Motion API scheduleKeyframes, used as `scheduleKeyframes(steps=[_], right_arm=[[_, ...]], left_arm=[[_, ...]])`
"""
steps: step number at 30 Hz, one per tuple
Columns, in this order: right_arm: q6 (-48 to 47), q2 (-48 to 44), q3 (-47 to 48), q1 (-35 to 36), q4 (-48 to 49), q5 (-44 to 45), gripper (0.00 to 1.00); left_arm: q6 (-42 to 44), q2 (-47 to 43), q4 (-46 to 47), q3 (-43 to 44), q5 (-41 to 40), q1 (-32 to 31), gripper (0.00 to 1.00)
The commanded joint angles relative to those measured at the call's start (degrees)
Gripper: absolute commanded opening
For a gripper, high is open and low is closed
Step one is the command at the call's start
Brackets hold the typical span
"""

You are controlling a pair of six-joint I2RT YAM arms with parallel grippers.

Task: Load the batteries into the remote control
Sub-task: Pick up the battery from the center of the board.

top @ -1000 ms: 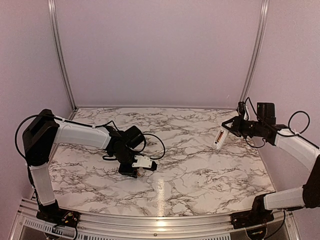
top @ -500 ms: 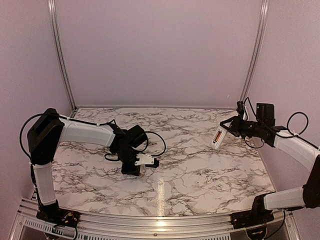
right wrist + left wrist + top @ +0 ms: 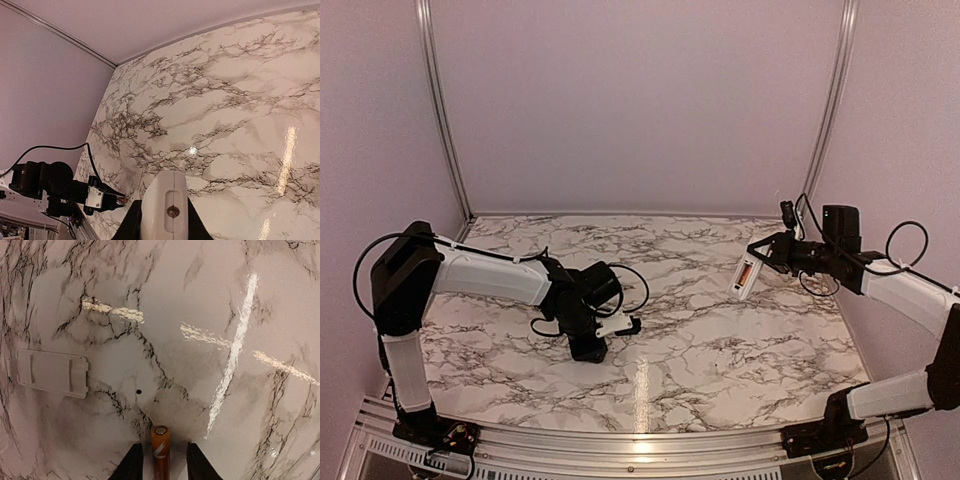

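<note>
Nearest me, the left gripper (image 3: 165, 446) is low over the white, black-veined marble tabletop (image 3: 250, 405), fingers ajar. A slim orange-red battery (image 3: 160, 454) sits between them, pale end pointing away. There's a gap on each side, so I see no clamp on it. I can't tell whether it rests on the marble.

Just beyond and to the left, a flat white plastic battery cover (image 3: 50, 372) lies on the table, apart from the battery.

Farther off on the right, the right gripper (image 3: 163, 209) is closed on one end of the slim white rectangular remote control (image 3: 744, 280). It's held up off the table, tilted, well apart from the left arm. In its recess is an orange-red strip that I take for the second battery (image 3: 749, 268), seated.

Risks:
- If I close off-centre, the round cell rolls or skews out of the fingers.
- Gripped along its length, it leaves little sticking out to angle into the slot.
- The remote is pinched at one end only, so pushing against the spring could swing it or slip it loose.
- I can't read polarity from here.

Views:
- Only the left wrist camera shows the loose battery and the cover; from overhead the wrist hides the battery, and I can't pick out the cover.
- Only the overhead view shows the open recess.
- The right wrist camera gives just the remote's white end.
</note>
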Motion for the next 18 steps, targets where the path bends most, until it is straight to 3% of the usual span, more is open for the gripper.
scheduleKeyframes(steps=[1,7,13,18], right_arm=[[-0.68,0.04,0.89,0.89,3.92,-4.11,0.00],[-0.24,-0.05,-0.10,0.98,6.67,-5.84,0.00],[1.73,0.38,-1.21,1.59,10.06,-8.25,0.00],[0.25,0.11,-1.08,1.80,9.85,-8.54,0.00]], left_arm=[[-3.11,-0.34,-0.77,-5.93,-1.18,-0.32,0.33],[-3.11,-3.83,3.49,-9.60,-2.52,-0.32,0.30],[-2.76,-4.03,6.67,-8.86,-3.05,-0.51,0.00],[-4.89,-5.97,6.40,-5.65,-1.84,-0.84,0.00]])
